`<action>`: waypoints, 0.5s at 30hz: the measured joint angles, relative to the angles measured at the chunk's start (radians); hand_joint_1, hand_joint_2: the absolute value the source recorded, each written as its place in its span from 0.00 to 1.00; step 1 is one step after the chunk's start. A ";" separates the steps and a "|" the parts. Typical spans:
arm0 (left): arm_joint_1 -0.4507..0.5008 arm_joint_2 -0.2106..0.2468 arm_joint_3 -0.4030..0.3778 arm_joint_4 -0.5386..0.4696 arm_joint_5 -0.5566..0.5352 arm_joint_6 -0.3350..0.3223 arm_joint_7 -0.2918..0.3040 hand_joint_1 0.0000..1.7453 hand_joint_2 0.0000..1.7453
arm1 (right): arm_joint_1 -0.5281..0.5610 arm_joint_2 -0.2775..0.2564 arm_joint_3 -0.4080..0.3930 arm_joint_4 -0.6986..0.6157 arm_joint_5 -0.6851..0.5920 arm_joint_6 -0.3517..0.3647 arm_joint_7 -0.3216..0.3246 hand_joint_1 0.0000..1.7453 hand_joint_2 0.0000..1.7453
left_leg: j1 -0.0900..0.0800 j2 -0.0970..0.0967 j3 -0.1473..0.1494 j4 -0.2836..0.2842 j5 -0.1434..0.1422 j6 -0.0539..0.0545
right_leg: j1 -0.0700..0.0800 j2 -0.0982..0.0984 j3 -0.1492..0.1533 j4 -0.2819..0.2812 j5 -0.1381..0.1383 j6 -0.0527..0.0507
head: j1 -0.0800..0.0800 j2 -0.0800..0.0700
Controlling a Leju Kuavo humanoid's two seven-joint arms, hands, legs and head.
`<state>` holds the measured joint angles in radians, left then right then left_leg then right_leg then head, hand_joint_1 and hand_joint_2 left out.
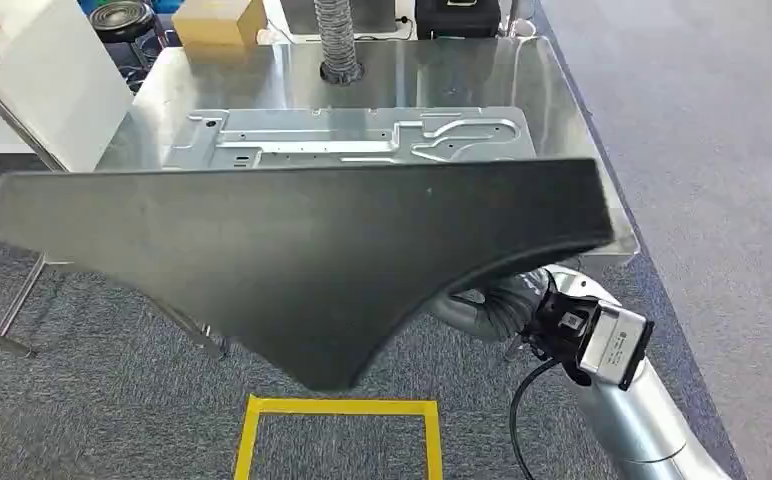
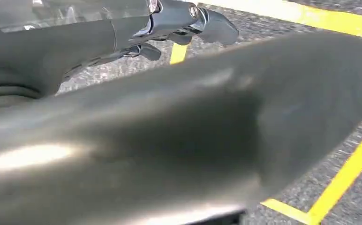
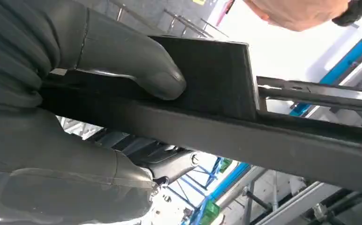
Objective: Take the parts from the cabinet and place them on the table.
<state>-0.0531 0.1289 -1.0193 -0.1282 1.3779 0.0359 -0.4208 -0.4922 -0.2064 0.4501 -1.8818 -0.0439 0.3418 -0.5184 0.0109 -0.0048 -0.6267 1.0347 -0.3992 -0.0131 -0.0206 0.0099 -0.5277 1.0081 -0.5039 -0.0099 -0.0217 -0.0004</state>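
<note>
We hold the black part (image 1: 302,260) level at the table's (image 1: 582,110) near edge; our right hand (image 3: 76,93) grips its edge. A stamped metal panel (image 1: 352,138) lies mid-tabletop. Our left hand (image 2: 123,33) is open, not gripping.

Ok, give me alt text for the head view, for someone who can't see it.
A large black curved panel is held up in front of the camera, just short of a shiny metal table where a stamped sheet-metal part already lies. The robot's silver right arm reaches up beneath the panel's right end, and a yellow tape square marks the grey carpet below.
</note>
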 joint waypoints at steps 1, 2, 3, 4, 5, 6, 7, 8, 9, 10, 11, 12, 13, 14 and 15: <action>-0.002 0.000 -0.001 0.000 0.000 0.000 0.000 0.00 0.00 | 0.000 0.000 0.000 0.000 0.001 0.000 0.000 1.00 1.00 | -0.008 0.000 0.012 -0.010 -0.014 0.003 | 0.007 0.003 0.004 0.002 -0.004 0.007 | 0.001 0.000; -0.004 0.000 -0.001 0.000 0.000 0.000 0.000 0.00 0.00 | 0.001 0.000 0.000 -0.001 0.001 0.000 0.000 1.00 1.00 | -0.008 0.002 0.016 -0.015 -0.024 0.006 | 0.006 0.002 0.001 0.001 -0.006 0.013 | 0.000 0.000; -0.005 0.000 -0.002 0.000 0.000 0.001 0.000 0.00 0.00 | 0.001 0.000 0.000 -0.003 0.001 0.000 0.001 1.00 1.00 | -0.010 0.000 0.013 -0.014 -0.026 0.009 | 0.004 0.002 0.001 -0.002 -0.007 0.018 | 0.002 0.000; -0.004 0.001 -0.002 0.000 0.000 0.000 0.000 0.00 0.00 | 0.002 0.000 -0.001 -0.005 0.001 0.000 0.001 1.00 1.00 | -0.011 -0.001 0.013 -0.015 -0.028 0.014 | 0.004 0.000 0.005 -0.010 -0.007 0.024 | 0.000 0.000; -0.004 0.001 -0.003 0.000 0.000 0.000 -0.001 0.00 0.00 | 0.001 0.000 -0.003 -0.008 0.001 0.000 0.001 1.00 1.00 | -0.003 -0.001 0.026 -0.031 -0.025 0.021 | 0.010 -0.002 0.011 -0.014 -0.013 0.032 | 0.002 0.000; -0.004 0.000 -0.004 0.000 0.000 0.000 -0.003 0.00 0.00 | 0.003 0.000 -0.005 -0.011 0.002 -0.002 0.000 1.00 1.00 | 0.000 -0.002 0.036 -0.042 -0.024 0.026 | 0.007 -0.005 0.009 0.008 -0.023 0.032 | 0.003 0.000; -0.005 0.000 -0.005 0.000 0.000 -0.002 -0.003 0.00 0.00 | 0.002 0.000 -0.009 -0.014 0.002 -0.002 -0.001 1.00 1.00 | 0.000 0.000 0.041 -0.044 -0.027 0.033 | 0.007 -0.005 -0.025 0.070 -0.052 0.032 | 0.004 0.000; -0.005 0.000 -0.006 0.000 0.000 -0.002 -0.003 0.00 0.00 | 0.004 0.000 -0.013 -0.014 0.002 -0.003 -0.002 1.00 1.00 | -0.001 -0.001 0.043 -0.043 -0.031 0.038 | 0.007 -0.004 -0.074 0.156 -0.087 0.033 | 0.005 0.000; -0.007 0.000 -0.008 0.000 -0.001 -0.002 -0.003 0.00 0.00 | 0.010 0.000 -0.015 -0.014 0.002 -0.003 -0.002 1.00 1.00 | -0.003 -0.001 0.047 -0.043 -0.036 0.041 | 0.007 -0.005 -0.125 0.239 -0.114 0.035 | 0.005 0.000; -0.006 0.000 -0.011 0.000 -0.001 -0.002 -0.003 0.00 0.00 | 0.014 0.000 -0.016 -0.014 0.002 -0.003 -0.003 1.00 1.00 | -0.005 -0.001 0.052 -0.043 -0.041 0.042 | 0.007 -0.005 -0.168 0.301 -0.125 0.036 | 0.005 0.000; -0.006 0.000 -0.015 0.000 -0.001 -0.002 -0.003 0.00 0.00 | 0.018 0.000 -0.016 -0.014 0.003 -0.004 -0.003 1.00 1.00 | -0.006 -0.003 0.058 -0.042 -0.047 0.042 | 0.007 -0.005 -0.192 0.320 -0.111 0.036 | 0.005 0.000; -0.005 0.000 -0.016 0.000 -0.001 -0.002 -0.002 0.00 0.00 | 0.021 0.000 -0.017 -0.014 0.006 -0.007 -0.003 1.00 1.00 | -0.007 -0.005 0.068 -0.041 -0.054 0.041 | 0.007 -0.005 -0.188 0.287 -0.068 0.034 | 0.005 0.000; -0.005 0.000 -0.018 0.000 -0.001 -0.002 -0.001 0.00 0.00 | 0.022 -0.001 -0.018 -0.014 0.010 -0.010 -0.003 1.00 1.00 | -0.008 -0.006 0.080 -0.039 -0.063 0.040 | 0.007 -0.005 -0.161 0.207 -0.006 0.031 | 0.006 0.000; -0.004 0.000 -0.019 0.000 -0.001 -0.002 -0.001 0.00 0.00 | 0.022 -0.002 -0.019 -0.014 0.013 -0.013 -0.004 1.00 1.00 | -0.009 -0.008 0.091 -0.037 -0.072 0.037 | 0.008 -0.005 -0.125 0.112 0.054 0.025 | 0.006 0.000; -0.005 0.000 -0.020 0.000 -0.001 -0.002 -0.001 0.00 0.00 | 0.022 -0.002 -0.020 -0.014 0.016 -0.017 -0.008 1.00 1.00 | -0.010 -0.009 0.094 -0.036 -0.082 0.034 | 0.009 -0.005 -0.099 0.026 0.092 0.017 | 0.006 0.000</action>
<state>-0.0576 0.1289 -1.0395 -0.1282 1.3771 0.0336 -0.4219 -0.4702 -0.2079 0.4303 -1.8963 -0.0278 0.3246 -0.5268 0.0013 -0.0138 -0.5324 0.9986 -0.4807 0.0206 -0.0116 0.0045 -0.6268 1.0342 -0.4122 0.0068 -0.0156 -0.0004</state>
